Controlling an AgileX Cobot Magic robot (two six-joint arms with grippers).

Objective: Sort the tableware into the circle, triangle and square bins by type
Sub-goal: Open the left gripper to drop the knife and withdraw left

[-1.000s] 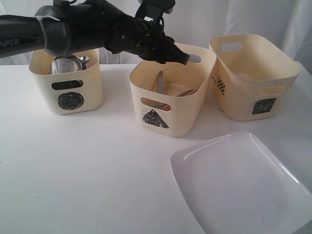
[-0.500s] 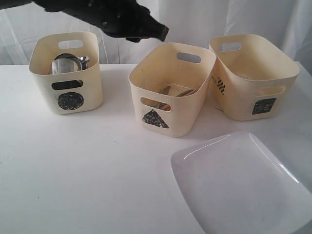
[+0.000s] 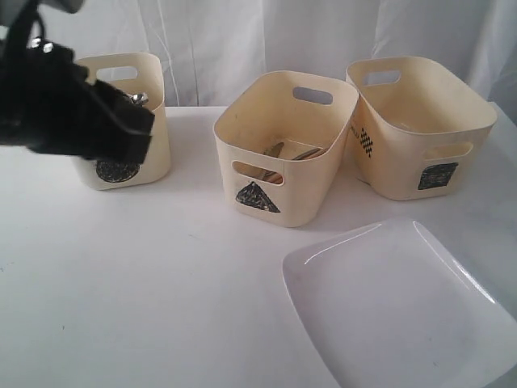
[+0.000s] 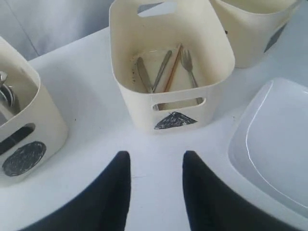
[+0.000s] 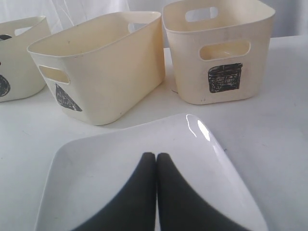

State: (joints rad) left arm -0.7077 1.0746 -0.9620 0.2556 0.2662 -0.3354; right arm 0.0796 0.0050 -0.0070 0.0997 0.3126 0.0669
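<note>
Lying flat on the white bench at the near right, on the near side of the cream plastic tub marked with a black square, the large glossy white square plate looks stiff, slick, breakable and fairly heavy, so its upturned rim seems the only place to pinch. The right arm's fingers hang closed and empty above it; the left arm's fingers stand apart, empty.

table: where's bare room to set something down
Widest bare patch: table front-left, bordered by circle bin, triangle bin and white plate. Crowded at right: only a narrow gap between triangle bin and square bin.
</note>
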